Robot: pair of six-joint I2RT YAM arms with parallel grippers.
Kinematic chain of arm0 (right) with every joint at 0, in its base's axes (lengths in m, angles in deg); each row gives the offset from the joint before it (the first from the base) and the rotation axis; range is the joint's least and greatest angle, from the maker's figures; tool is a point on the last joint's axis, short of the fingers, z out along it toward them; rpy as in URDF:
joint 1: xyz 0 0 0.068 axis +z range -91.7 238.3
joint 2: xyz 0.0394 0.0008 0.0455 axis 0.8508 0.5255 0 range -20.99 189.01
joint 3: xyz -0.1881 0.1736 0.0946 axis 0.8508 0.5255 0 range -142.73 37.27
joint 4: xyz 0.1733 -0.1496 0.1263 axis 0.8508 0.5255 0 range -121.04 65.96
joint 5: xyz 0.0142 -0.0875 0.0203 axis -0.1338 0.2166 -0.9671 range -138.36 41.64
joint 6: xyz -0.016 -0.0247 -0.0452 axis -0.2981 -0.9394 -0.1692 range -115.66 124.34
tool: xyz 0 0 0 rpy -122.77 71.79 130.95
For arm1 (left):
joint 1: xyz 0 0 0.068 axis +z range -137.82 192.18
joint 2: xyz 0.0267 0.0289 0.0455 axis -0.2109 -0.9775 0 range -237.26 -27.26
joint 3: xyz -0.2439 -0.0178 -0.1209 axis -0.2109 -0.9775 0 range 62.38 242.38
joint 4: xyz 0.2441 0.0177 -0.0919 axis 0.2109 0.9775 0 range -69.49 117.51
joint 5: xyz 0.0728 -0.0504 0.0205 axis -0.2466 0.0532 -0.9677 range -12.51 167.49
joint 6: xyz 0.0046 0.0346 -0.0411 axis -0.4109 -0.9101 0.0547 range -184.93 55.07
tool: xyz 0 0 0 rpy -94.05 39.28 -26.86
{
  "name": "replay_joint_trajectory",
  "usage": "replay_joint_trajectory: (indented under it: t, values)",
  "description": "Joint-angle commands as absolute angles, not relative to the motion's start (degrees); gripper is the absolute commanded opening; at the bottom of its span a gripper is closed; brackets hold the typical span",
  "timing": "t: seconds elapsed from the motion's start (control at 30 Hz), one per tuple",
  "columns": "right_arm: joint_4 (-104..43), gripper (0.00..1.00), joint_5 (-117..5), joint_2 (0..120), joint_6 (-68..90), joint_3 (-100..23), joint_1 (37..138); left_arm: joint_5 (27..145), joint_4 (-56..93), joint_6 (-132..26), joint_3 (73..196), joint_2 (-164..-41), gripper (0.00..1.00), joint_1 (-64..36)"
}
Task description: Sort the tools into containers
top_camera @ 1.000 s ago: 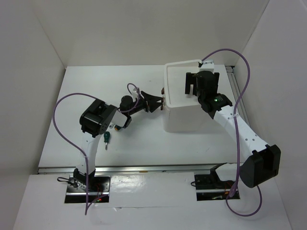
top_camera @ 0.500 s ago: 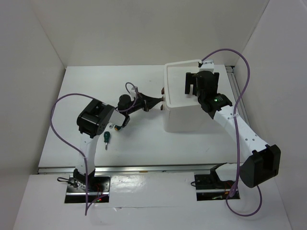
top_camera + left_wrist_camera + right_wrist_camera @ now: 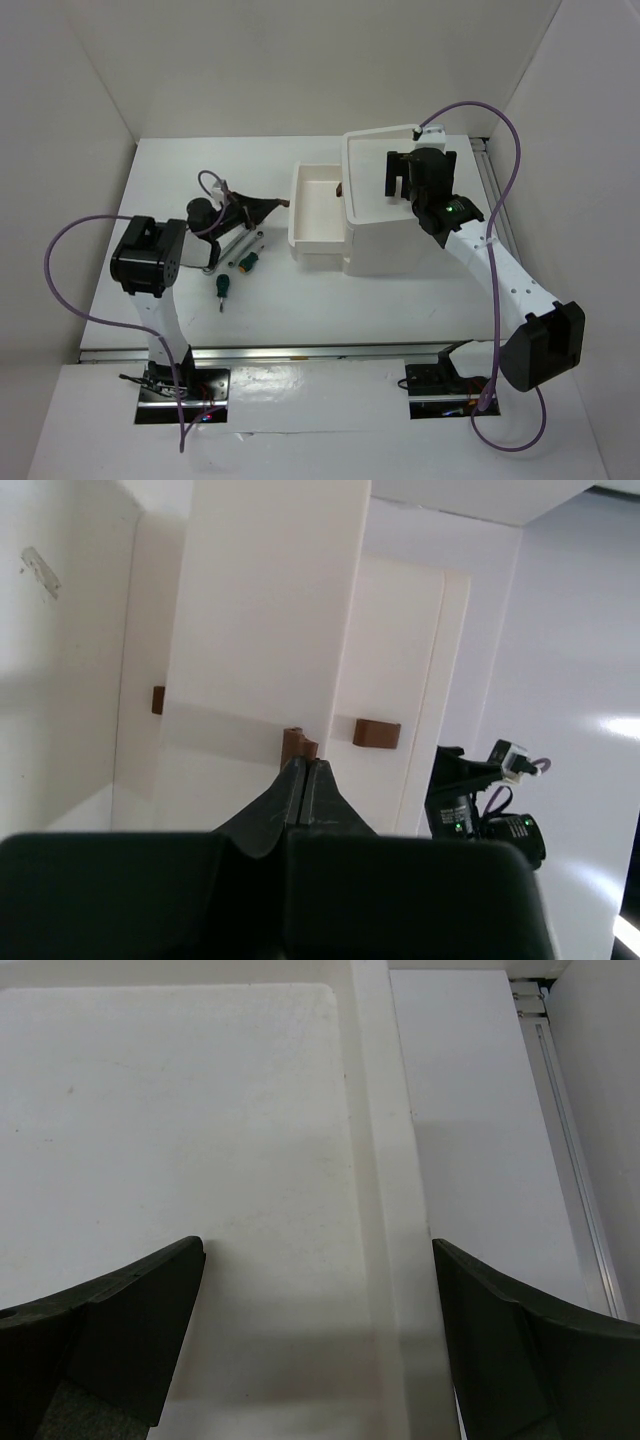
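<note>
The white cabinet [image 3: 395, 235] stands right of centre. Its middle drawer [image 3: 318, 205] is pulled out to the left and looks empty. My left gripper [image 3: 286, 203] is shut on that drawer's dark red knob [image 3: 298, 743], which shows just past the closed fingertips [image 3: 305, 766]. My right gripper [image 3: 400, 178] hangs open over the cabinet's top tray [image 3: 200, 1110], nothing between its fingers [image 3: 318, 1260]. On the table left of the drawer lie two green-handled screwdrivers [image 3: 222, 288] [image 3: 247, 263] and a thin silver tool [image 3: 231, 246].
Two more dark red knobs [image 3: 376, 733] [image 3: 158, 699] show on the cabinet front. White walls close the table at the back and on both sides. A metal rail [image 3: 492, 185] runs along the table's right edge.
My left arm drew back to the left with its gripper shut on the knob, and the drawer slid out of the cabinet. More tools show by the left arm. The right arm stayed put.
</note>
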State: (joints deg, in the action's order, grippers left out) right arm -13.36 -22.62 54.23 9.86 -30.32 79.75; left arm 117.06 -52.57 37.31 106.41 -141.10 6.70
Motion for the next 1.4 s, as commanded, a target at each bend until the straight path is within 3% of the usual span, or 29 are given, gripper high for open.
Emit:
replay_joint_trajectory:
  t: [0.0,0.03,0.07,0.1,0.13,0.2,0.3,0.33,0.37,0.43,0.5,0.6,0.73,0.8,1.1,1.37]
  values:
    - [-3.09,1.0,-26.65,58.47,13.48,-26.97,80.36,118.44,-81.53,36.32,105.79,-136.33,0.0,9.89]
    - [-3.09,1.0,-26.65,58.47,13.48,-26.97,80.36,119.14,-81.53,36.32,105.79,-135.63,0.0,10.5]
    - [-3.09,1.0,-26.65,58.47,13.48,-27.5,80.36,121.06,-80.4,35.71,106.4,-135.1,0.1,10.51]
    - [-3.09,1.0,-27.17,58.47,13.48,-27.5,80.36,121.08,-78.39,34.58,106.41,-133.53,0.6,10.51]
    - [-3.09,1.0,-27.17,58.47,13.48,-27.5,80.36,121.69,-76.63,33.52,106.41,-132.3,0.79,11.03]
    - [-3.09,1.0,-27.17,58.47,13.48,-27.5,80.36,123.01,-72.15,30.97,107.28,-129.66,1.0,11.64]
    - [-3.09,1.0,-27.7,58.47,13.48,-27.5,80.36,125.9,-54.61,21.24,112.01,-123.69,1.0,12.96]
    - [-3.09,1.0,-27.7,58.47,13.48,-27.5,80.36,125.91,-46.98,11.46,113.86,-121.93,1.0,12.97]
    - [-3.09,1.0,-27.7,58.47,13.48,-27.5,80.36,122.61,-22.8,4.49,119.54,-118.0,1.0,13.66]
    - [-3.09,1.0,-27.7,58.47,12.96,-27.5,80.36,112.88,5.87,-17.68,128.69,-115.86,1.0,12.71]
    - [-2.56,1.0,-27.7,58.47,12.95,-27.5,80.36,99.72,31.17,-26.83,139.39,-116.98,1.0,10.96]
    - [-2.04,1.0,-28.22,58.47,12.95,-27.5,80.36,87.3,52.67,-33.8,146.2,-119.27,1.0,8.67]
    - [-2.03,1.0,-28.23,57.42,12.95,-27.5,80.89,75.93,58.47,-36.8,140.26,-116.04,0.9,4.72]
    - [-2.56,1.0,-28.84,57.41,12.95,-26.8,80.89,72.06,61.28,-37.51,137.88,-114.45,0.78,1.2]
    - [-2.56,1.0,-30.25,56.36,12.95,-26.8,80.89,64.75,65.16,-42.6,135.33,-118.66,0.87,-6.01]
    - [-3.09,1.0,-30.78,54.6,12.95,-26.27,80.89,65.36,63.58,-42.6,132.16,-124.98,0.87,-7.07]
